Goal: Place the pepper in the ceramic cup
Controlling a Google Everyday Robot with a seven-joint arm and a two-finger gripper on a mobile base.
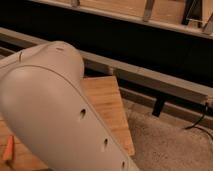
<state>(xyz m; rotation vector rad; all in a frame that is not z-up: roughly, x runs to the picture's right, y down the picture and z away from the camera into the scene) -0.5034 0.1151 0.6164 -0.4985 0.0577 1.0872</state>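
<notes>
A large white arm link (55, 115) fills the left and middle of the camera view and blocks most of the wooden table (107, 107). The gripper is out of view, somewhere behind or below that link. At the bottom left edge a thin orange sliver (8, 150) lies on the wood; it may be the pepper, but I cannot tell. The ceramic cup is hidden.
The table's right edge drops to a speckled grey floor (165, 145). Behind the table a long grey rail (150, 80) runs in front of a dark wall. A black cable (200, 122) lies on the floor at the right.
</notes>
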